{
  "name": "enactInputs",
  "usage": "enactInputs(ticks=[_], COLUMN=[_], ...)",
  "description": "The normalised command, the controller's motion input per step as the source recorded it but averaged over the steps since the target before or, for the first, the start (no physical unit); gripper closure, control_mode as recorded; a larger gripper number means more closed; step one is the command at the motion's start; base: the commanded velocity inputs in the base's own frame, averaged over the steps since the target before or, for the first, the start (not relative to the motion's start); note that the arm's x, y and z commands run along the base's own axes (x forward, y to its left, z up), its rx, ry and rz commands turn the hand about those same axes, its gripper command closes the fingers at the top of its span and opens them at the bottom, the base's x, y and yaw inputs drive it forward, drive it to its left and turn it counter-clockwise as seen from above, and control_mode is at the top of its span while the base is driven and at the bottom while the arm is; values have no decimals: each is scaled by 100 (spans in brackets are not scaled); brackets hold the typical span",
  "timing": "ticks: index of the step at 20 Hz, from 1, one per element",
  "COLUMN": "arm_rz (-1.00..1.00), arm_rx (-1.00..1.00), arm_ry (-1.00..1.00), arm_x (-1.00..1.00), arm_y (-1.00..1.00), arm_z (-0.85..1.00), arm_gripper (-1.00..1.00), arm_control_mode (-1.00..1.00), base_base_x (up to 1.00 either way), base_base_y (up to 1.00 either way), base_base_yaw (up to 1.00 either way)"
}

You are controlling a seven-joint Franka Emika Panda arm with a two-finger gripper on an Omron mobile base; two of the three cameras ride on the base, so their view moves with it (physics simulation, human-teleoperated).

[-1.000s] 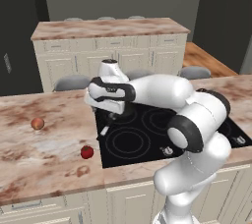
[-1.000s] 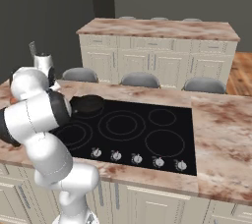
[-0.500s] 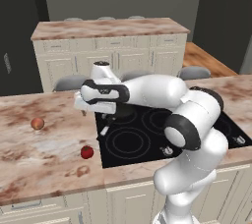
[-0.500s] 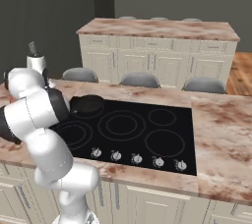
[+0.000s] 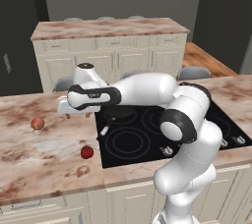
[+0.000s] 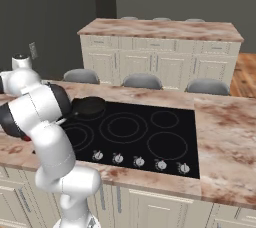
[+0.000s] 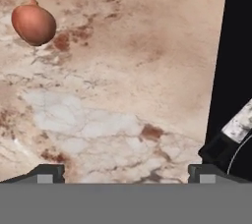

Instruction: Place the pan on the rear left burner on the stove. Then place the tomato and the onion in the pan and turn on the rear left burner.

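The pan [image 6: 89, 106] sits on the rear left burner of the stove [image 6: 150, 137], at the far left corner of the black glass. In the right base view its round black bowl is plain to see, just right of the arm's elbow. In the left base view the pan [image 5: 117, 113] shows just under the white forearm, with its long handle running forward and left toward the stove's edge, the pale grey tip [image 5: 104, 130] lying close to that edge.

The end effector [image 5: 65, 106] hangs over the marbled desk [image 5: 44, 154] just left of the stove, its pale hand pointing down. In the hand view the end effector [image 7: 126, 173] shows two dark fingertips standing far apart at the bottom of the picture, spread wide with only bare desk between them and nothing held.

The onion [image 5: 37, 123] rests on the desk well left of the stove. The hand view shows the onion [image 7: 33, 23] at its upper left, apart from the fingertips, and at its right the black stove edge with the grey handle tip [image 7: 238, 122] over the glass.

The tomato [image 5: 87, 152] lies on the desk nearer the front edge, just beside the stove's left side, apart from the onion.
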Motion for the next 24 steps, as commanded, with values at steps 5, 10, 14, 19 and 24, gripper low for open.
enactInputs(ticks=[5,10,14,19,24], arm_rz=[12,7,3,2,3], arm_rx=[0,0,0,0,0], arm_ry=[-23,-13,0,0,0], arm_x=[0,0,15,26,17], arm_y=[52,38,31,34,42], arm_z=[2,0,0,0,0], arm_gripper=[-100,-100,-100,-100,-100], arm_control_mode=[-100,-100,-100,-100,-100], base_base_x=[0,0,0,0,0], base_base_y=[0,0,0,0,0], base_base_yaw=[0,0,0,0,0])
